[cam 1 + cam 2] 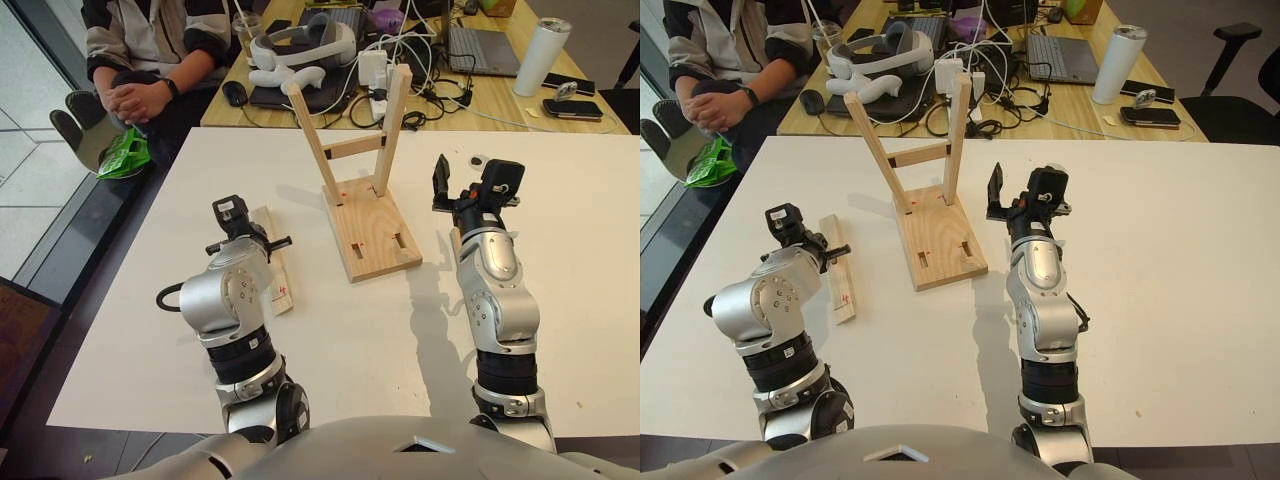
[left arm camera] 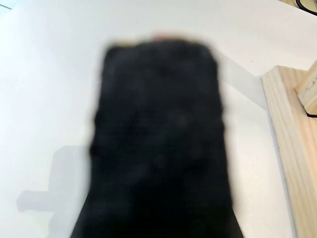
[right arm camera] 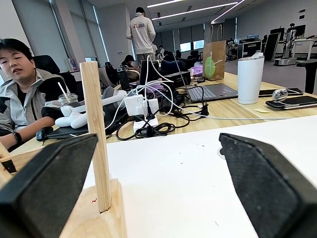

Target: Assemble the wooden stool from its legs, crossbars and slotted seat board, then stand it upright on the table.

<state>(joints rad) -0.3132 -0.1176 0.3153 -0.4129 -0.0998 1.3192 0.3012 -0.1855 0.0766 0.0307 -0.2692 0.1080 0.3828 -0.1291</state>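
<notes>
A white tumbler (image 1: pixel 541 55) stands beside a laptop (image 1: pixel 480 48).

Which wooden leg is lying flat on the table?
The loose leg by the left gripper; the other two stand upright in the seat board, joined by a crossbar.

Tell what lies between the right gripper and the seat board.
Only bare white table lies between the right gripper and the seat board, as the left eye view shows.

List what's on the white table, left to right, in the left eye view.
Loose wooden piece → seat board, with two legs and a crossbar standing up from it → right gripper.
</notes>
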